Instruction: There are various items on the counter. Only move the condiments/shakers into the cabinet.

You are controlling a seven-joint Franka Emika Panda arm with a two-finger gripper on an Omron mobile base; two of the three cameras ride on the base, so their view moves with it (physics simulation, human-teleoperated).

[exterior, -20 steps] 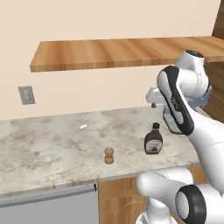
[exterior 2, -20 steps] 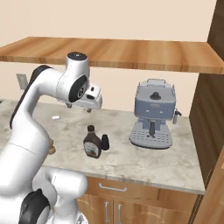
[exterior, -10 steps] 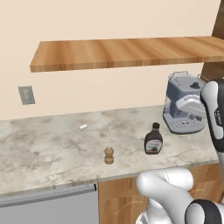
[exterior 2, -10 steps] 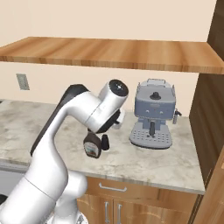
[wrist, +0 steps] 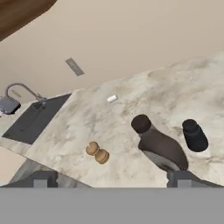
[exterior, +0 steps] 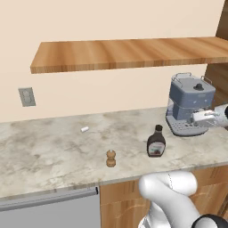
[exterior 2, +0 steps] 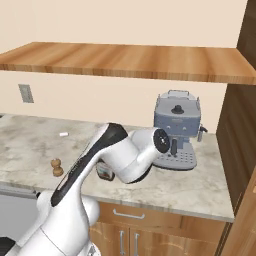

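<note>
Looking along the hand camera, you see the gripper point(wrist: 111, 179) with its two dark fingertips point(wrist: 40, 179) set far apart at the bottom edge, jaws wide and holding nothing. Just beyond the right fingertip stands the dark syrup bottle point(wrist: 159, 144), black cap toward you, and beside it, near but not touching, the small black shaker point(wrist: 194, 135). Further off between the fingertips lies the wooden mill point(wrist: 97, 152), well apart from the bottle, and beyond it the tiny white cylinder point(wrist: 112, 99) near the wall. All four rest on the marbled counter point(wrist: 78, 122), with a dark sink point(wrist: 37, 118) and its curved tap at the far end. From the left base camera you find the bottle point(exterior: 156, 141) upright near the counter's front edge point(exterior: 53, 182), the mill point(exterior: 111, 158) to its left, the white cylinder point(exterior: 84, 129) further back, and the grey-blue coffee machine point(exterior: 191, 104) to the right. The wood-grain cabinet shelf point(exterior: 129, 53) runs above them with none of the items on it. From the right base camera the arm point(exterior 2: 120, 155) bends low over the counter, covering most of the bottle.
</note>
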